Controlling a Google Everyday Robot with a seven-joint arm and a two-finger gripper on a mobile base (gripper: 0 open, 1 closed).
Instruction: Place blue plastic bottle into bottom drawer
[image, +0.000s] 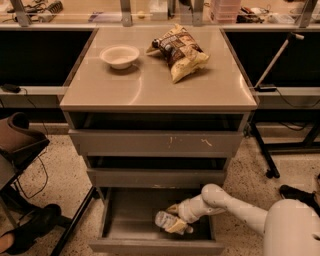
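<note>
The bottom drawer (125, 220) is pulled open under the two upper grey drawers. My white arm reaches in from the lower right, and the gripper (173, 217) is inside the drawer near its right half. The blue plastic bottle (166, 220) lies on its side between the fingers, low on or just above the drawer floor. The fingers are opening around it.
A white bowl (119, 55) and a brown-and-yellow chip bag (181, 50) sit on the cabinet top (150, 85). A chair (20, 145) and a shoe (35, 227) are at the left. A black stand leg (262, 150) is at the right.
</note>
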